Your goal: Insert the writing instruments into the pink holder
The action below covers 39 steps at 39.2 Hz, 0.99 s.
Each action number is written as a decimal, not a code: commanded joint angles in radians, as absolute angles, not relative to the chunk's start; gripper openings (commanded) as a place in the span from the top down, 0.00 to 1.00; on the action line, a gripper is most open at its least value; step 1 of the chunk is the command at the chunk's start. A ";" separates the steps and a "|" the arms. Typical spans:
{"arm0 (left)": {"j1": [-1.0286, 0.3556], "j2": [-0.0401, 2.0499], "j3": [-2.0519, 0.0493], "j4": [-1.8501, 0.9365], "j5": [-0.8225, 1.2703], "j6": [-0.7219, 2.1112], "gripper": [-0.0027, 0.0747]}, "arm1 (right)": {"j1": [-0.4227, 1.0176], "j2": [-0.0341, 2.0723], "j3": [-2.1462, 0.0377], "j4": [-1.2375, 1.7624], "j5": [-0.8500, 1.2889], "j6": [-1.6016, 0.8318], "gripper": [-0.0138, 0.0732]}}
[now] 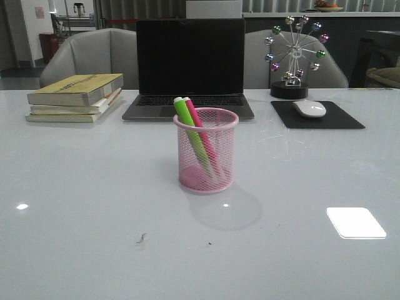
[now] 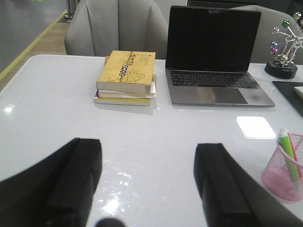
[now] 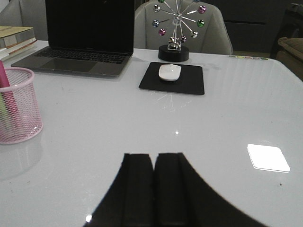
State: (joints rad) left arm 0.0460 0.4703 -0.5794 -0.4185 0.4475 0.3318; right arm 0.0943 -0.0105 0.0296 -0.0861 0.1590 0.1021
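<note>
Pink mesh holder [image 1: 206, 153] contains leaning green marker [image 1: 191, 130] and pink marker [image 1: 201, 132].

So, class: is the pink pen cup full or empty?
Holding two: the green marker and pink marker lean inside the pink pen cup, tops above its rim.

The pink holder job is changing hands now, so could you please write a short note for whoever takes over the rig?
Left tool: open, empty, above bare table.
Right tool: shut, empty, above bare table.
Pink holder: upright at the table's middle, in front of the laptop.
Green marker and pink marker: both inside the holder, leaning, tips poking above the rim.
Done: both markers are in.
Left: nothing visible; no other pens on the table.
</note>
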 commanded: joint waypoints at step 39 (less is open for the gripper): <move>-0.065 0.129 -0.177 0.000 -0.197 0.016 0.85 | 0.089 -0.025 0.032 -0.087 0.066 0.106 0.81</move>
State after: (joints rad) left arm -0.0347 0.1485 -0.1830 -0.0143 -0.1059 0.0158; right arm 0.0943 -0.0105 0.0296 -0.0861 0.1590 0.1034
